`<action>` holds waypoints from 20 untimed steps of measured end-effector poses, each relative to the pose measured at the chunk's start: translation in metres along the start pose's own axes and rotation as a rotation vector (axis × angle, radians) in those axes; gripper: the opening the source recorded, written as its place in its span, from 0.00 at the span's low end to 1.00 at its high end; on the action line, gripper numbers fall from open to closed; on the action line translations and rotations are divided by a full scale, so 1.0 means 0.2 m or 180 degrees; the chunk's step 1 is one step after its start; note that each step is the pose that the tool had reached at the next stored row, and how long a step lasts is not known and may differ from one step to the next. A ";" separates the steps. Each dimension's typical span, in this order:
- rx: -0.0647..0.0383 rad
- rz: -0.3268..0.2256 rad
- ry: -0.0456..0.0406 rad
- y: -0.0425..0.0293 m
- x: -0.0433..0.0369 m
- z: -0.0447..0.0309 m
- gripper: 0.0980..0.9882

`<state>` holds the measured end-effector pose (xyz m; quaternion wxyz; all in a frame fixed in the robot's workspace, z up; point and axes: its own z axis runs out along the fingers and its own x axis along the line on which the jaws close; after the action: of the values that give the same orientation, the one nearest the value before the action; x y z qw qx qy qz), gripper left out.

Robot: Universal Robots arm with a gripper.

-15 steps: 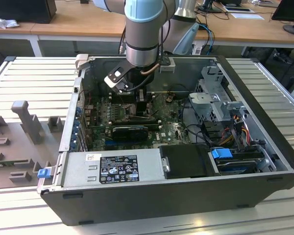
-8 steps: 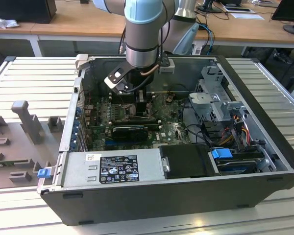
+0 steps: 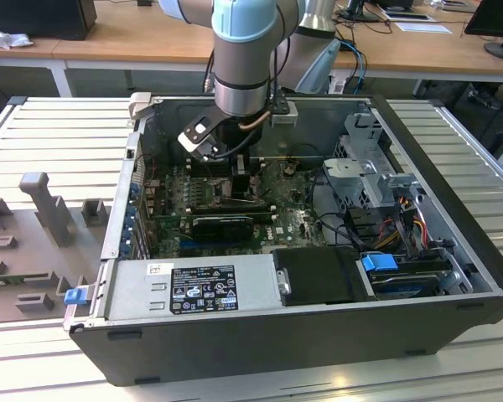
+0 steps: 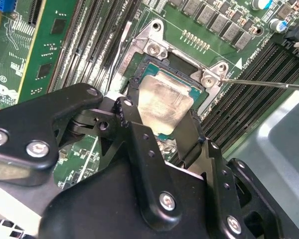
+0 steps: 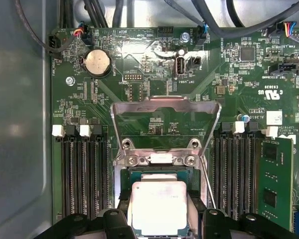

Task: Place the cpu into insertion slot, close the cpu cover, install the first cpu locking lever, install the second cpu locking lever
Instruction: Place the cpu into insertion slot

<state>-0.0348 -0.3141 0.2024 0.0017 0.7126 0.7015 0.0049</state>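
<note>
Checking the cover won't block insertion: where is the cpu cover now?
In the first wrist view the cpu cover stands hinged open beyond the insertion slot, between the two memory-slot banks, across the cpu from the end effector.

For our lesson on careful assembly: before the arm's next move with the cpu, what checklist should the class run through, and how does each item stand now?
1. Cover swung up, clear of the slot: ok.
2. Cpu gripped between the fingers: ok.
3. Cpu edges square to the slot: ok.
4. Cpu seated fully flat: cannot tell.
5. Lever swung aside, off the cover: ok.
</note>
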 end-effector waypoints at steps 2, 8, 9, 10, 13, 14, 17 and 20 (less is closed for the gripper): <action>0.0000 0.0013 -0.0002 -0.001 -0.002 -0.001 0.48; 0.0001 0.0044 -0.0002 -0.001 -0.007 0.001 0.48; 0.0001 0.0044 -0.0002 -0.001 -0.007 0.001 0.48; 0.0001 0.0044 -0.0002 -0.001 -0.007 0.001 0.48; 0.0001 0.0044 -0.0002 -0.001 -0.007 0.001 0.48; 0.0000 0.0045 -0.0002 -0.001 -0.007 0.001 0.48; 0.0001 0.0045 -0.0002 -0.001 -0.007 0.001 0.57; 0.0000 0.0045 -0.0001 -0.001 -0.007 0.003 0.57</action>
<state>-0.0350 -0.3155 0.2019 0.0017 0.7176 0.6965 0.0048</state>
